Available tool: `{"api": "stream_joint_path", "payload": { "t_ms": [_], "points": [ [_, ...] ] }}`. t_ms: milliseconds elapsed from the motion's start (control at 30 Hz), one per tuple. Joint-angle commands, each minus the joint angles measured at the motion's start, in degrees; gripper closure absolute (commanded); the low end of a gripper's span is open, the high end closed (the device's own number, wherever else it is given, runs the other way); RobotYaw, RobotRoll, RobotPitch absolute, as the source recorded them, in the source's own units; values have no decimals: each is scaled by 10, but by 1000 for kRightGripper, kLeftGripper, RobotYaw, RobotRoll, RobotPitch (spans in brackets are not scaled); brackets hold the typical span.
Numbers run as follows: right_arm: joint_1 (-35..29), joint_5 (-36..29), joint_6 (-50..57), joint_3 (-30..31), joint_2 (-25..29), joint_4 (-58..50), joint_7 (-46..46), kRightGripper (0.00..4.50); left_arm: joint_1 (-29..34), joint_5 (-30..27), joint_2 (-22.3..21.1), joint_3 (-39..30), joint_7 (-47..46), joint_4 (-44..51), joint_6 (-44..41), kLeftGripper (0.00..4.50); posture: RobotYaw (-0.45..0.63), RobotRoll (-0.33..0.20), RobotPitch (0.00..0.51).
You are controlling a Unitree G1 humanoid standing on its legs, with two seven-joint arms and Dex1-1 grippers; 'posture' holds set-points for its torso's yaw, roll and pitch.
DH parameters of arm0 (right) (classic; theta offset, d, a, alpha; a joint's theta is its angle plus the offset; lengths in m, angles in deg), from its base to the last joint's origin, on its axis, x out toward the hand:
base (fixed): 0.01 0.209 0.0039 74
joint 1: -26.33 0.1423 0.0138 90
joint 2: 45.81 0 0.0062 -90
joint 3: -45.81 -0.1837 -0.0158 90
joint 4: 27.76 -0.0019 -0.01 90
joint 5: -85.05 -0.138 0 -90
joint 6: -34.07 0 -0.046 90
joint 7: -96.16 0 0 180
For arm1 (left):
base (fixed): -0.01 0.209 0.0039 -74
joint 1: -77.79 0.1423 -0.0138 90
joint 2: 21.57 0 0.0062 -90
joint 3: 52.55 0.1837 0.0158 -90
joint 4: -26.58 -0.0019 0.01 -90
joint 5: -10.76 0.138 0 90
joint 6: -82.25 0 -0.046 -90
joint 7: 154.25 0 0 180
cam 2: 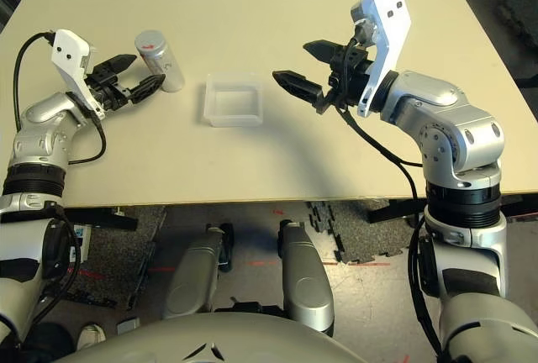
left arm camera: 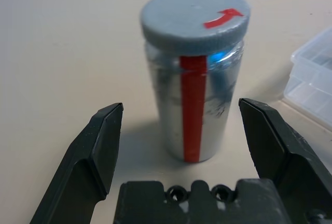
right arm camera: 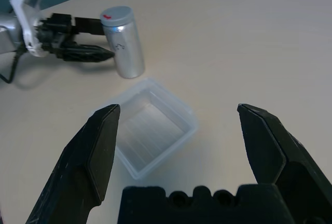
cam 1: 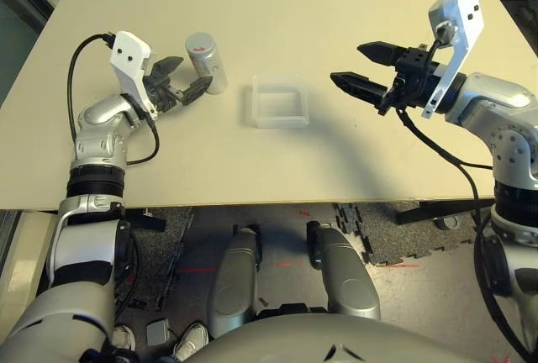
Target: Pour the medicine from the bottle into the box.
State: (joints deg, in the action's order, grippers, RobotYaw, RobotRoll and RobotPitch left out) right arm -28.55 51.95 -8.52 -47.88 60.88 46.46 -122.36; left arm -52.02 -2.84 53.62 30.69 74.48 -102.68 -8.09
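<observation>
Bottle (cam 1: 208, 67): silver, red-striped, grey-capped, upright; ten o'clock from clear, empty box (cam 1: 280, 120). Left hand (cam 1: 196, 71), right hand (cam 1: 345, 61): wide open, gripping nothing.

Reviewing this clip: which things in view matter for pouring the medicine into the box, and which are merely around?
Part of the job:
- capped bottle, upright on the table
- clear box
- left pincer, open by the bottle
- right pincer, open

Merely around:
- table
- shoe on the floor
</observation>
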Motion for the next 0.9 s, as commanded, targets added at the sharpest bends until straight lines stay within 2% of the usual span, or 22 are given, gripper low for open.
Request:
{"api": "stream_joint_path", "payload": {
  "t_ms": [33,433,533,667,900],
  "points": [
    [7,10,-12,24,4,-3,-13,0,-9,14,7,9,1,-22,12,24,-74,0,200],
    [16,13,-14,42,-27,-5,-4,0,-44,48,22,23,-18,-104,72,24,-75,0,203],
    [18,14,-13,42,-29,-5,-2,0,-50,60,26,28,-21,-122,84,626,-77,0,209],
    [20,15,-13,39,-29,-4,-2,0,-64,52,37,22,-6,-150,83,2068,-78,0,208],
    [19,22,-21,37,-27,3,-4,0,-87,53,50,27,22,-177,106,2103,-73,0,208]
  ]
}}
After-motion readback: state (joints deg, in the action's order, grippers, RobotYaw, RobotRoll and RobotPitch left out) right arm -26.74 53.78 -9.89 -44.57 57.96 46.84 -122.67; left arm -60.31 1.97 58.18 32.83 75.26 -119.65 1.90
